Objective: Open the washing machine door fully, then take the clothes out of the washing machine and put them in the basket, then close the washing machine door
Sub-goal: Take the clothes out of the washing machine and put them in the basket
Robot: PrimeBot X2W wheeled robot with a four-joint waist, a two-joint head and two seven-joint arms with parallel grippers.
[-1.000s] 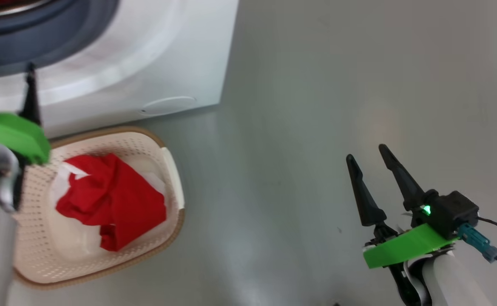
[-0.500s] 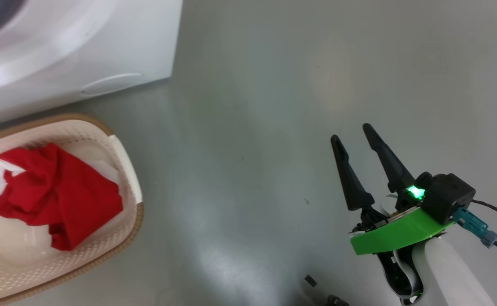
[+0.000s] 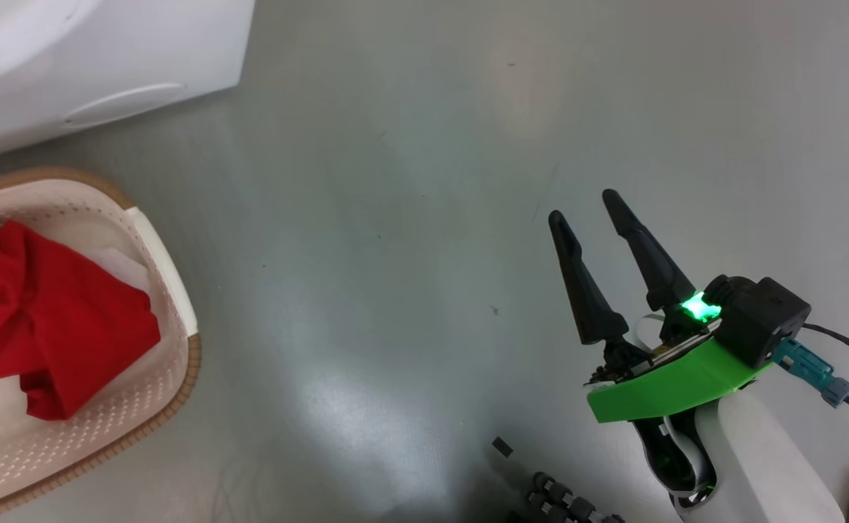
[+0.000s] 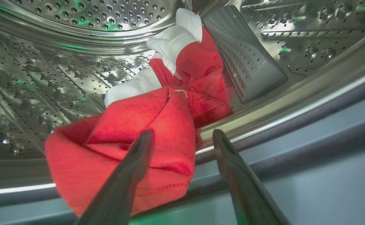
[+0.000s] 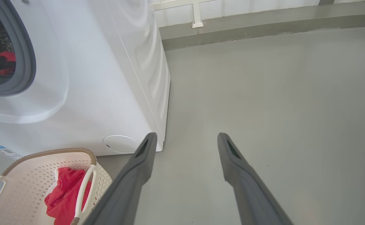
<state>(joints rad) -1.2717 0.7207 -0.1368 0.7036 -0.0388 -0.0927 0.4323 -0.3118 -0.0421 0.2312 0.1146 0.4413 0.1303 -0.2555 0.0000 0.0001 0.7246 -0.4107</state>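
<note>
Inside the steel drum (image 4: 45, 78) of the washing machine (image 5: 107, 78) lies a red and white garment (image 4: 123, 131), bunched up against the drum's front lip. My left gripper (image 4: 182, 132) is open at that lip; its left finger lies over the cloth and its right finger is beside it. More red clothes (image 3: 46, 327) lie in the cream basket (image 3: 170, 290) on the floor in front of the washer (image 3: 104, 58). Well to the right of the basket, my right gripper (image 3: 582, 205) hangs open and empty over the floor. The washing machine door is out of view.
Grey floor stretches right of the washer to a wall base (image 5: 263, 25). The grey seal (image 5: 26, 62) rings the open port. A round cover (image 5: 120, 143) sits low on the washer's front. Small black parts (image 3: 562, 501) lie on the floor near my right arm.
The head camera has swung right, so washer and basket sit further left in the picture and the left gripper has left it. Both grippers remain open.
</note>
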